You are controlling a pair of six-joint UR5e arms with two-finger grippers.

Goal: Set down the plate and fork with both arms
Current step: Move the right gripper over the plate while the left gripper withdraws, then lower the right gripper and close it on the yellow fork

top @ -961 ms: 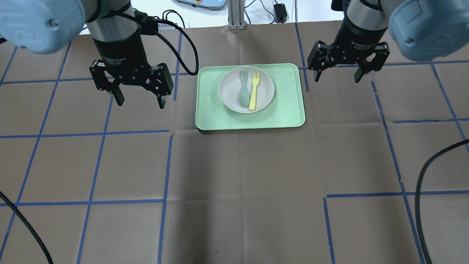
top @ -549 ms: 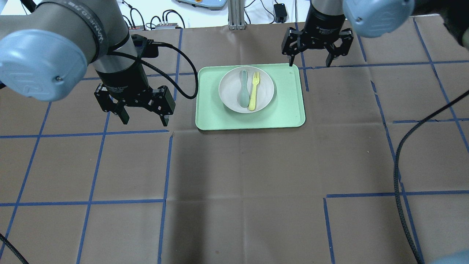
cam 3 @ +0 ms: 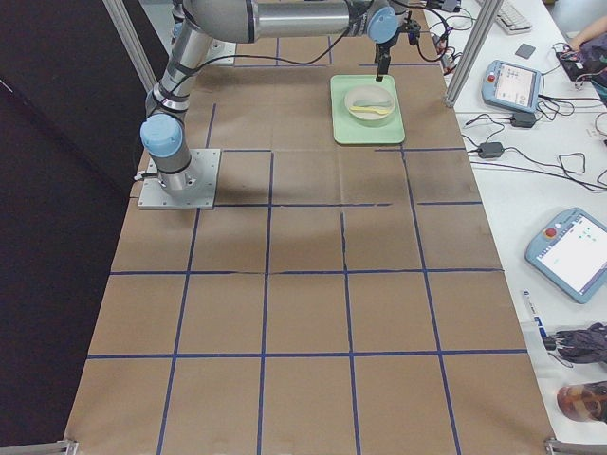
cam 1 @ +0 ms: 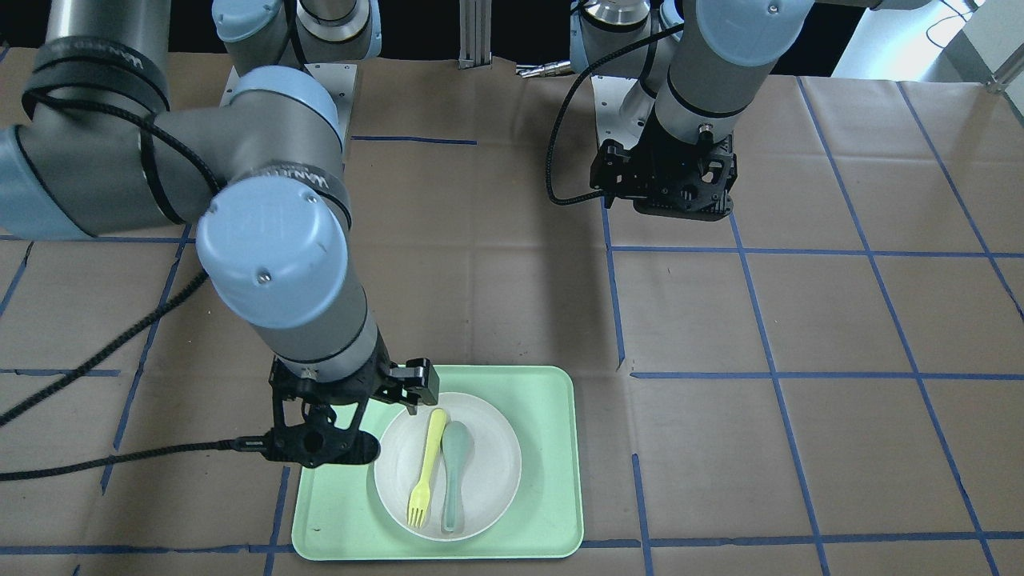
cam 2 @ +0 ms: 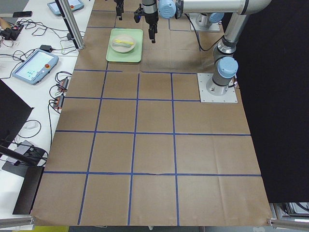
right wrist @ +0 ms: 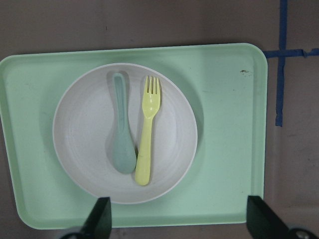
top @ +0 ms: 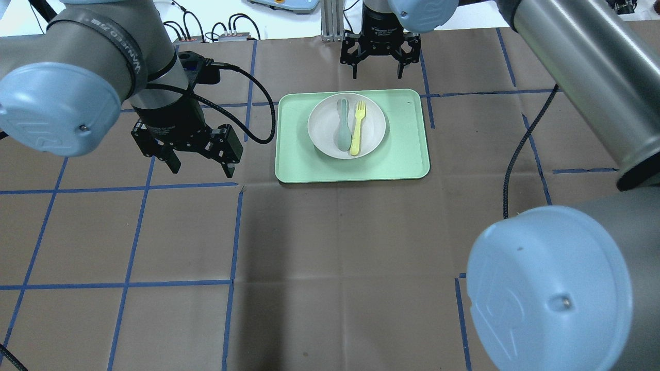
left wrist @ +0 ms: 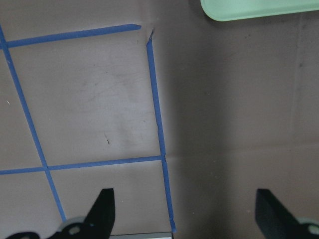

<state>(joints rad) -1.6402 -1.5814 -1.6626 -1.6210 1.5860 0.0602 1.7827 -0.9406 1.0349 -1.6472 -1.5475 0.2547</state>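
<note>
The fork (right wrist: 148, 130) looked light, stiff, slick, best pinched mid-handle; plate (right wrist: 79, 134) rigid, taken at its rim; left tool (top: 202, 170) and right tool (top: 377, 72) gaped wide, empty.

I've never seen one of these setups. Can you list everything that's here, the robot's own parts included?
table: one, brown paper with a blue tape grid, under everything
tray: one, pale green, rectangular, on the far middle of the table
plate: one, off-white, round, on the tray
fork: one, pale yellow, lying in the plate, tines pointing away from the robot
spoon: one, grey-green, in the plate beside the fork
control tablets: two, grey with screens, on the white bench past the table
arms: two, grey with light blue caps
left gripper: one, black, open, over bare table beside the tray
right gripper: one, black, open, in the air over the tray
</note>
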